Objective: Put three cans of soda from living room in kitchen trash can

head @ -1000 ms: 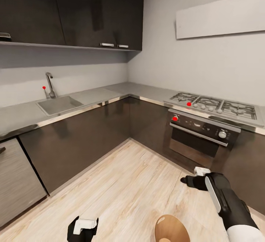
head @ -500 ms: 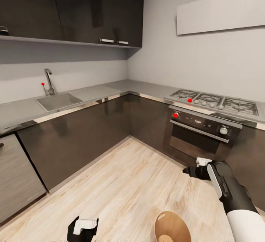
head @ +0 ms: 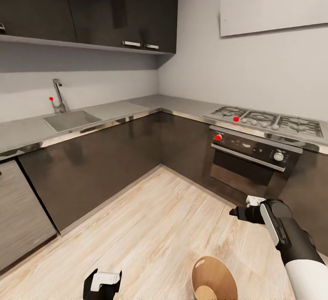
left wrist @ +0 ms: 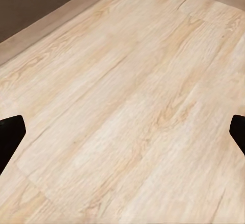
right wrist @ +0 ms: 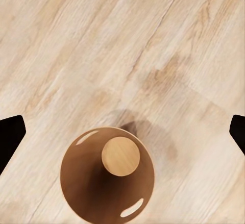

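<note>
I am in the kitchen. The tash can [head: 213, 279], a copper-brown pail, stands on the plank floor at the head view's lower edge. From above, the tash can [right wrist: 89, 183] shows an open mouth and a pale round bottom. My right gripper [head: 238, 212] hangs open over the floor beside and above the pail, and the right gripper [right wrist: 122, 137] has nothing between its fingertips [right wrist: 10, 134]. To the pail's left, my left gripper [head: 103, 282] is low; the left gripper [left wrist: 122, 137] is open over bare floor. The cans of soda are out of view.
Dark cabinet fronts [head: 95, 163] run along the left and far walls under a steel counter [head: 136, 106] with a sink [head: 73, 121]. The built-in oven [head: 248, 165] with silver knobs and a hob stands just beyond my right arm. Plank floor [head: 159, 227] lies between them.
The whole view has shifted, so the camera moved: the counters sit higher in the picture and more of the pail shows. My right gripper has drifted slightly toward the oven.
</note>
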